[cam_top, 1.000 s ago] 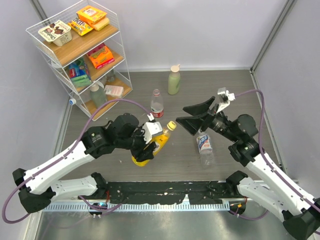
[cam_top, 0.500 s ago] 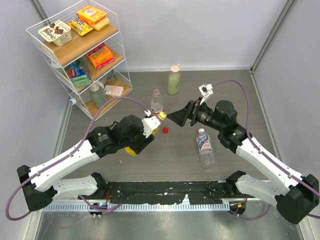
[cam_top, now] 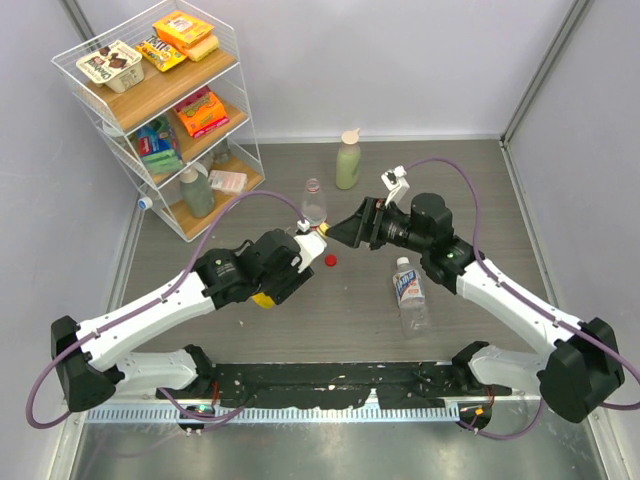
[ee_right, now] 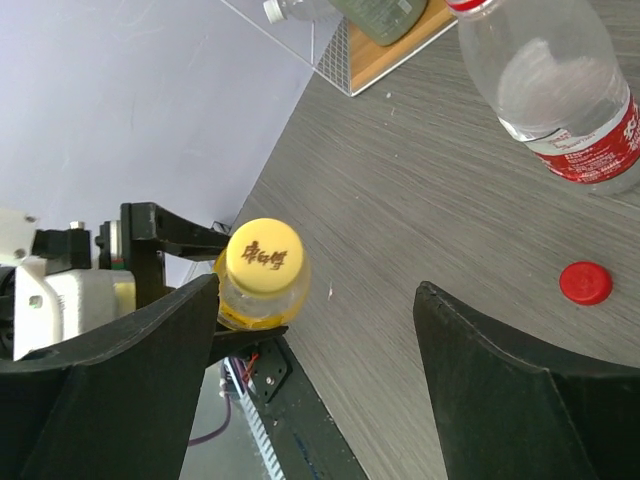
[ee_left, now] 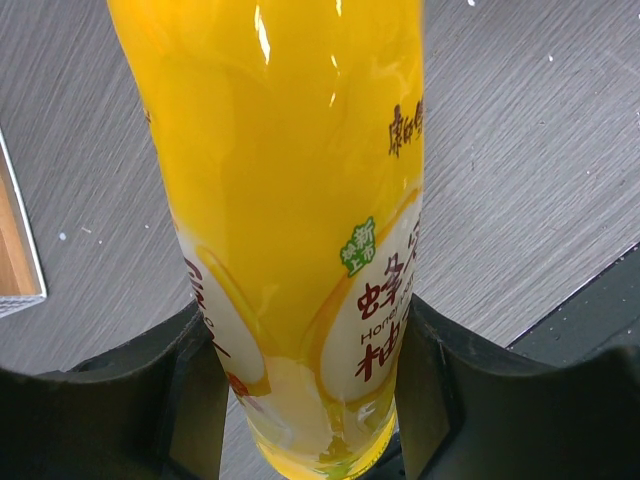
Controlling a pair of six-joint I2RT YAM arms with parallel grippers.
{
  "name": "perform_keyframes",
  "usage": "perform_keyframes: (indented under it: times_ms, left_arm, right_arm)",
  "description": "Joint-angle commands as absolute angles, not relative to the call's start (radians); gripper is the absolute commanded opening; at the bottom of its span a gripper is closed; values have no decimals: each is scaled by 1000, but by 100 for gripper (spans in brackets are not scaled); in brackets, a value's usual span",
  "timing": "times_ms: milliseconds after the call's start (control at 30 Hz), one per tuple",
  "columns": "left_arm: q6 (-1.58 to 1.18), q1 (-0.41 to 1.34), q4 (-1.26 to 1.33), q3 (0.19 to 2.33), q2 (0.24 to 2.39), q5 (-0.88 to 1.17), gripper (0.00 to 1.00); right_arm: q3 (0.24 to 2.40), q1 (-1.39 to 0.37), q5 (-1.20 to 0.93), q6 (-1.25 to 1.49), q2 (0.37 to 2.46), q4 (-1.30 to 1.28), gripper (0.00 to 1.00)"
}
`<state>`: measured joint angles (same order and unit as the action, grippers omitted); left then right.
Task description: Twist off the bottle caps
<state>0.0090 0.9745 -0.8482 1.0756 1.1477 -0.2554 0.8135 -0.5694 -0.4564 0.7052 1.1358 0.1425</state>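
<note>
The right pincer (ee_right: 312, 300) has swung in beside the yellow cap (ee_right: 265, 258) of the bottle (ee_left: 300, 200).

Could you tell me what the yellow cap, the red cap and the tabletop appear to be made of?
The yellow cap looks like matte moulded plastic, with printed characters on top. The red cap is likely plastic too, smooth with a raised rim. The tabletop is grey with a fine streaked grain, perhaps laminate or brushed metal; hard to say.

red cap (cam_top: 330, 260) lies loose on the table (cam_top: 340, 320); yellow cap (ee_right: 265, 258) sits on its bottle (ee_left: 300, 200).
</note>
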Motion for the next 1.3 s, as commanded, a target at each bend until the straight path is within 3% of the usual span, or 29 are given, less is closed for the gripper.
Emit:
perform_keyframes:
  times_ms: [0, 267, 433, 633, 900, 1167, 1267]
  left_arm:
    - [6, 979, -811, 1071, 1147, -281, 0]
    - [6, 979, -807, 1069, 1155, -270, 0]
    - [6, 979, -804, 1069, 1163, -259, 0]
    - [6, 979, -808, 1071, 1173, -250, 0]
    - [6, 977, -811, 1074, 1178, -253, 0]
    - [6, 979, -825, 1092, 1180, -249, 0]
    - [6, 977, -834, 1104, 1169, -224, 0]
  right_arm:
    - [867, -568, -482, 741, 1175, 199, 82]
    - [877, -568, -508, 778, 1212, 247, 78]
    - [887, -568, -531, 807, 1242, 285, 65]
    - [902, -577, -560, 824, 1266, 295, 60]
    - [907, -589, -594, 821, 1252, 284, 43]
    - [893, -595, -630, 810, 1223, 310, 4]
    - [873, -594, -643, 789, 1206, 342, 1]
